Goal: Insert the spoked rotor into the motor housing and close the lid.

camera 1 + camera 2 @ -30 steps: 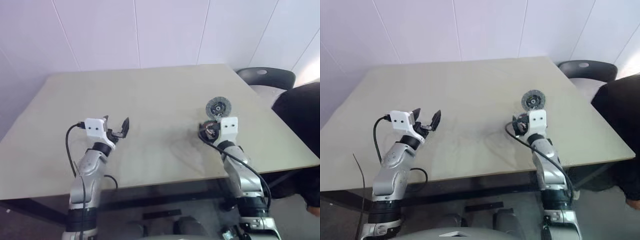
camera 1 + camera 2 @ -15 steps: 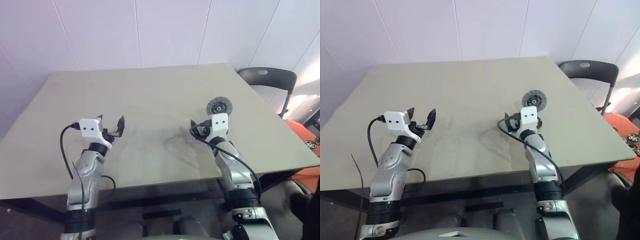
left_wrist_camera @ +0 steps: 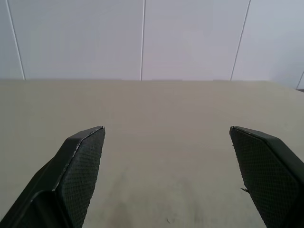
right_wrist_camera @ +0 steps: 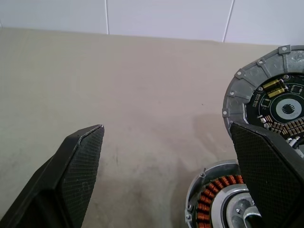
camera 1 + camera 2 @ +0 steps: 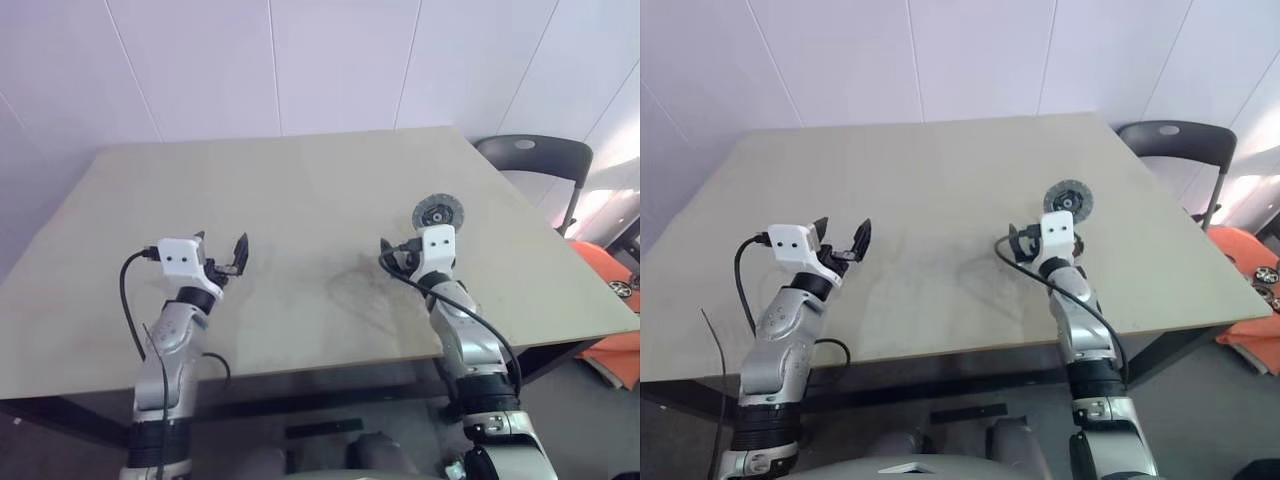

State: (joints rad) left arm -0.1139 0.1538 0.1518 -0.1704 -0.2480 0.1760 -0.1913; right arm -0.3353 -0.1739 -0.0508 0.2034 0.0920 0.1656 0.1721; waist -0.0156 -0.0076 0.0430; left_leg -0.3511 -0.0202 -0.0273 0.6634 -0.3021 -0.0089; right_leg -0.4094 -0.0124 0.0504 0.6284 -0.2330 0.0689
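The motor housing (image 4: 216,202), a round casing with copper windings around a silvery centre, lies on the table just past my right gripper (image 4: 166,127). One of that gripper's fingers partly covers it. Just beyond it lies the lid (image 4: 266,95), a grey disc with a bolted rim and a central hub; in the head views the lid (image 5: 437,212) is at the table's right side. My right gripper is open and holds nothing. At the table's left, my left gripper (image 5: 222,246) is open and empty above bare tabletop. The spoked rotor is out of view.
The beige table (image 5: 300,190) stands against a white panelled wall. A dark chair (image 5: 530,155) stands past the table's far right corner. An orange object (image 5: 612,290) lies on the floor to the right of the table.
The head camera view has not shifted. A dark-clothed person at the right edge has left the picture, and the chair and the orange object now show. Both grippers stay open in place.
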